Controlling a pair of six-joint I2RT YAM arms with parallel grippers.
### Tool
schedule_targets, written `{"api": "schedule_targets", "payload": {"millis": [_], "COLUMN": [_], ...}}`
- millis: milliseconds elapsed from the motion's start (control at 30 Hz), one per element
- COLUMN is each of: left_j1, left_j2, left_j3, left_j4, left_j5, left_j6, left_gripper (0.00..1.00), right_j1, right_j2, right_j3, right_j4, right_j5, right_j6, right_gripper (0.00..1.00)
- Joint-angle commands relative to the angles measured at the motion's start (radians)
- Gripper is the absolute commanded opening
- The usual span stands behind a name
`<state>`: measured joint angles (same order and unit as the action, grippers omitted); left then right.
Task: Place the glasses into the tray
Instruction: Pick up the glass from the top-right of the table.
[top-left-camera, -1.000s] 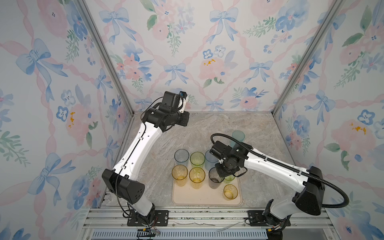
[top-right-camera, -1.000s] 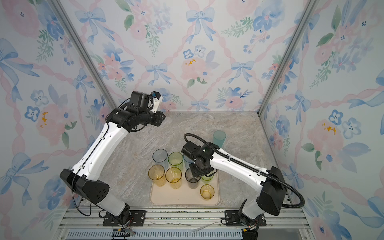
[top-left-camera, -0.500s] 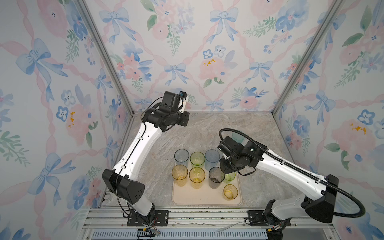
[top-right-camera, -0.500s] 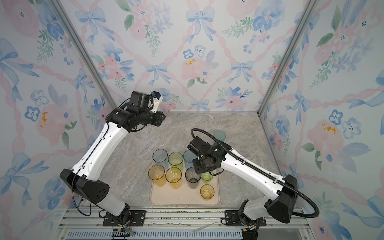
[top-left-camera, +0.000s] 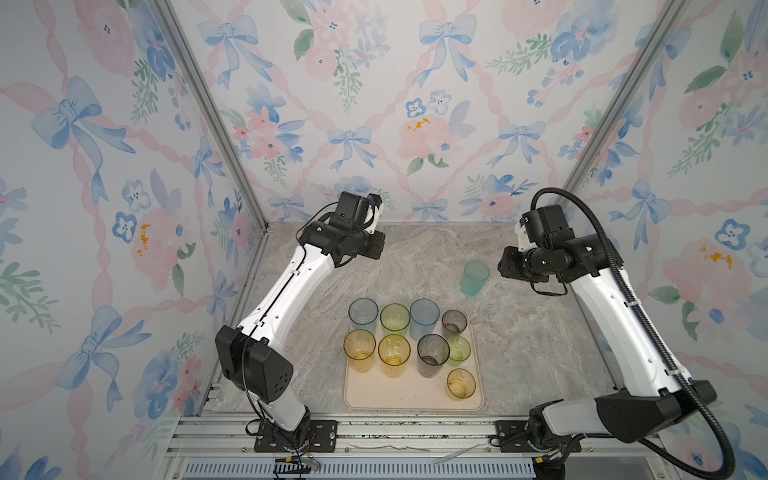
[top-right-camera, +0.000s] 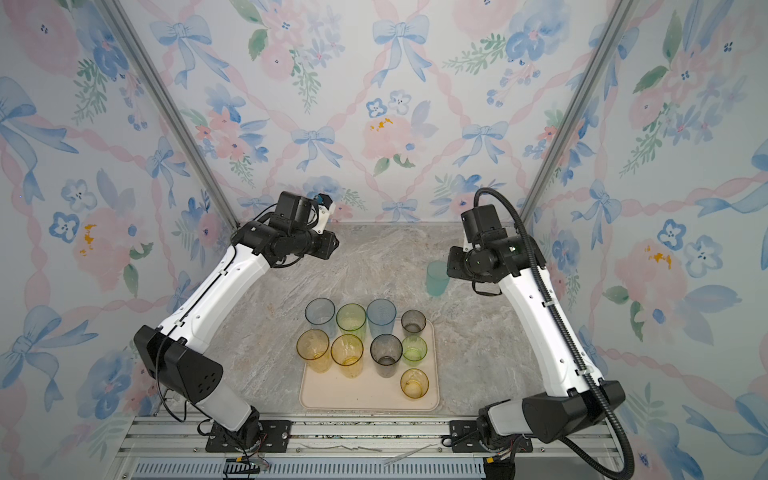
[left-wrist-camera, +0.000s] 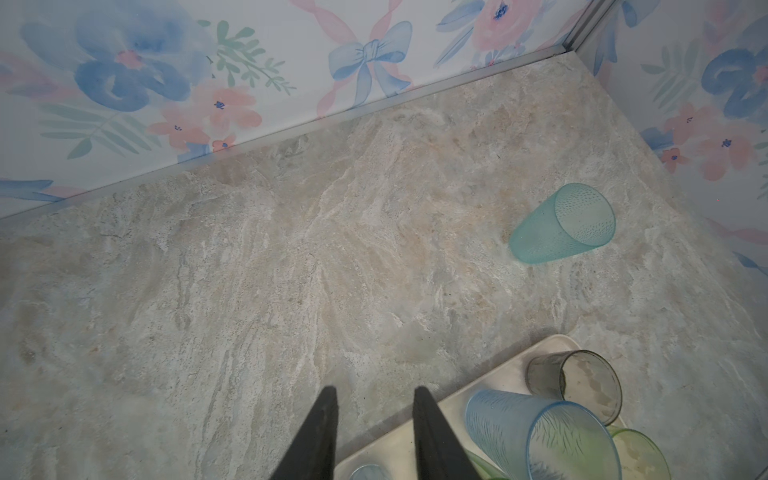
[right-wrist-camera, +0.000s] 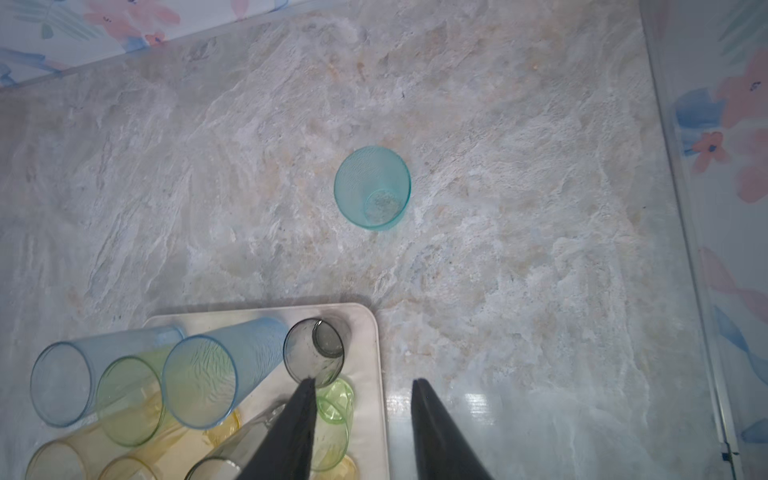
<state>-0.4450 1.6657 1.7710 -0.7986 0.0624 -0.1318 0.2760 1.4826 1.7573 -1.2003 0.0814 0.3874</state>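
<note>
Swinging back from the tray (top-left-camera: 395, 395) since a second ago, the right arm (top-left-camera: 598, 307) is now hanging beside the teal tumbler (top-left-camera: 475, 278). In both top views that tumbler is standing alone on the marbled tabletop (top-left-camera: 415, 257), nine glasses (top-left-camera: 433, 355) are sitting in the tray, and floral wallpaper (top-left-camera: 374, 104) is enclosing everything. In the left wrist view, the left gripper (left-wrist-camera: 375, 390) is hanging released and empty over bare stone. In the right wrist view, the right gripper (right-wrist-camera: 363, 382) is gaping, empty, over the tray's edge.

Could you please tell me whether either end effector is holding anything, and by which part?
Nothing is held. The left end effector and the right end effector both have open jaws with nothing between them.
</note>
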Motion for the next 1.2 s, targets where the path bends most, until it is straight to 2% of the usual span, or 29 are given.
{"api": "schedule_targets", "payload": {"millis": [0, 233, 433, 633, 900, 1167], "left_j1": [-0.008, -0.015, -0.022, -0.023, -0.023, -0.019], "left_j2": [0.049, 0.101, 0.130, 0.153, 0.175, 0.187], "left_j3": [0.005, 0.011, 0.043, 0.066, 0.091, 0.099], "left_j4": [0.017, 0.043, 0.047, 0.047, 0.046, 0.047], "left_j5": [-0.009, 0.000, -0.021, -0.046, -0.058, -0.062], "left_j6": [0.028, 0.030, -0.005, -0.015, -0.017, -0.008], "left_gripper": [0.34, 0.33, 0.33, 0.33, 0.33, 0.33], "right_j1": [-0.048, -0.091, -0.120, -0.136, -0.140, -0.140], "right_j2": [0.148, 0.438, 0.538, 0.603, 0.621, 0.630], "right_j3": [0.078, 0.272, 0.311, 0.303, 0.290, 0.254], "right_j4": [-0.019, -0.068, -0.077, -0.064, -0.030, -0.008], "right_j5": [0.024, 0.073, 0.048, 0.013, -0.059, -0.081], "right_j6": [-0.075, -0.130, -0.164, -0.183, -0.180, -0.177], "right_gripper": [0.38, 0.30, 0.30, 0.30, 0.29, 0.29]}}
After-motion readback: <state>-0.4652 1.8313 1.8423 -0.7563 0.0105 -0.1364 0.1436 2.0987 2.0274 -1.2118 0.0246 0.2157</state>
